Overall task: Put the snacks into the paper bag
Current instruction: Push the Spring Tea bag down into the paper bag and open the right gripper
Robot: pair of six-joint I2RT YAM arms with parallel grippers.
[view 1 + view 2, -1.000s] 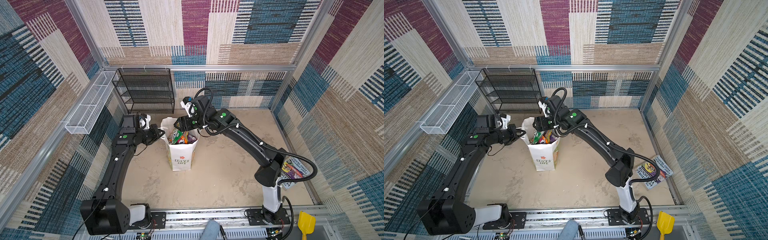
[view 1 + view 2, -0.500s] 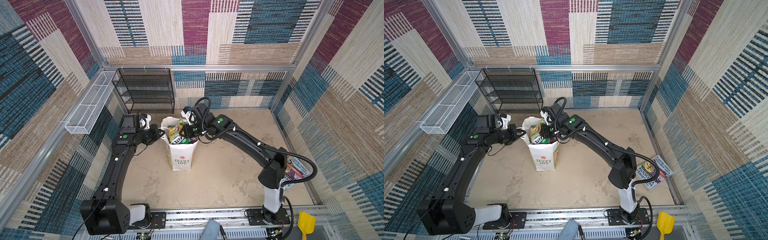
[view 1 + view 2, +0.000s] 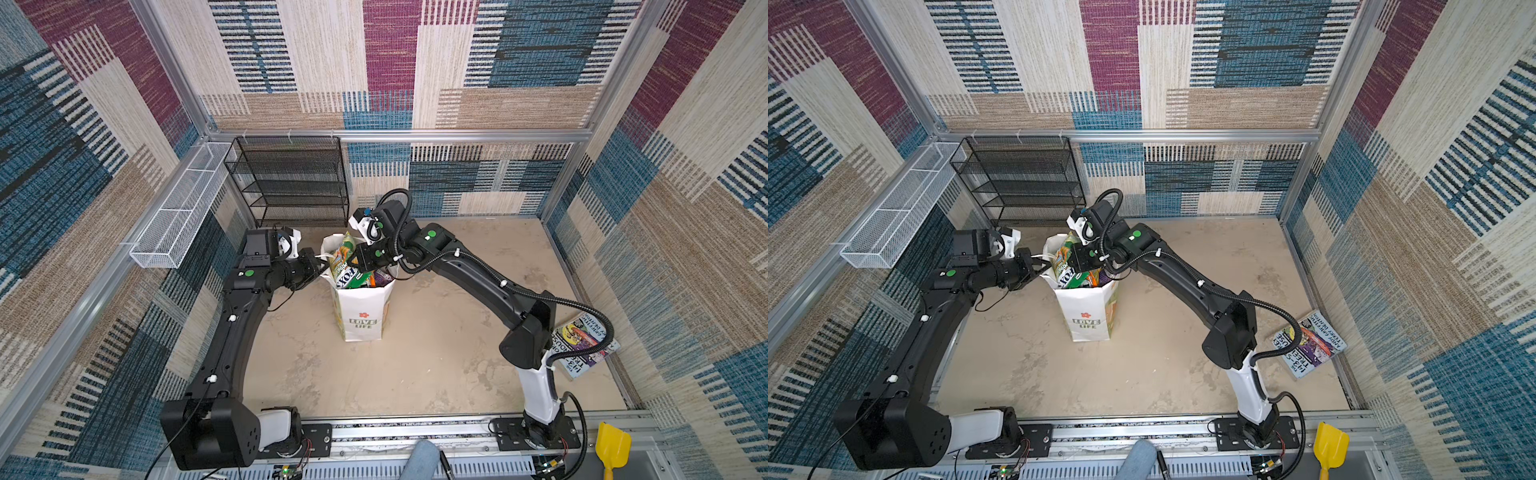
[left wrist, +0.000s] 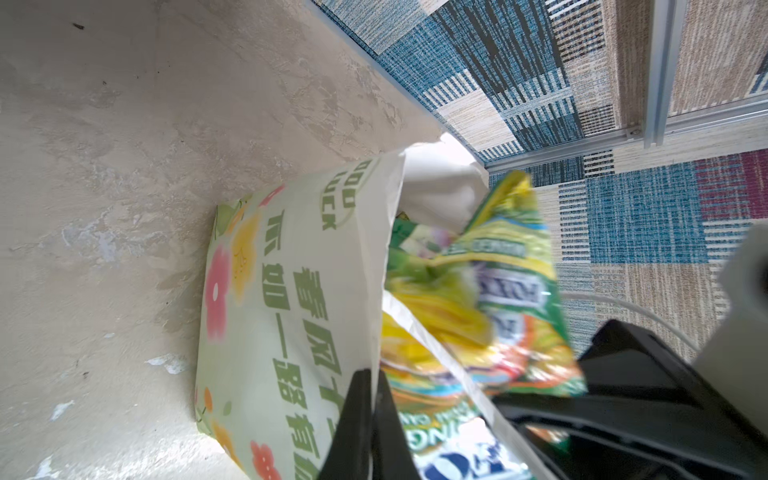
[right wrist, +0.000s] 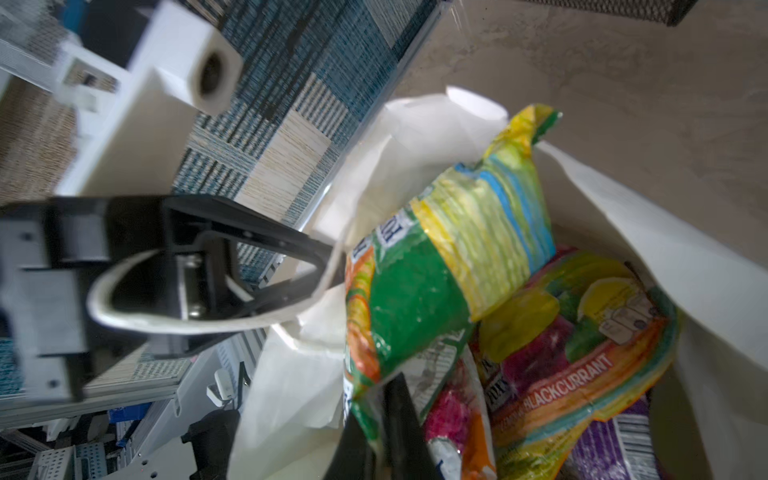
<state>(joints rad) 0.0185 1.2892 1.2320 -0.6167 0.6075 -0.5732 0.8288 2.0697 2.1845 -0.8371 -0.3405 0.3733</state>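
Over the mouth of the paper bag (image 3: 360, 320): the right gripper (image 5: 386, 409) is clamped on an edge of a green-yellow packet (image 5: 419, 291), which stands on end and pokes above the rim (its print blurs in the left wrist view).
Paper bag: upright on the floor (image 3: 415, 365), mouth open.
Left gripper (image 4: 371, 376): fingers together, pinching the bag's rim on the side toward the left arm.
Other snacks: at least 3 more show inside the bag beside the green-yellow packet, a "BLACKCURRANT" packet (image 5: 582, 357), a pink-orange packet and a purple packet (image 5: 602, 453).
Book (image 3: 584, 345): flat on the floor, well apart from the bag.
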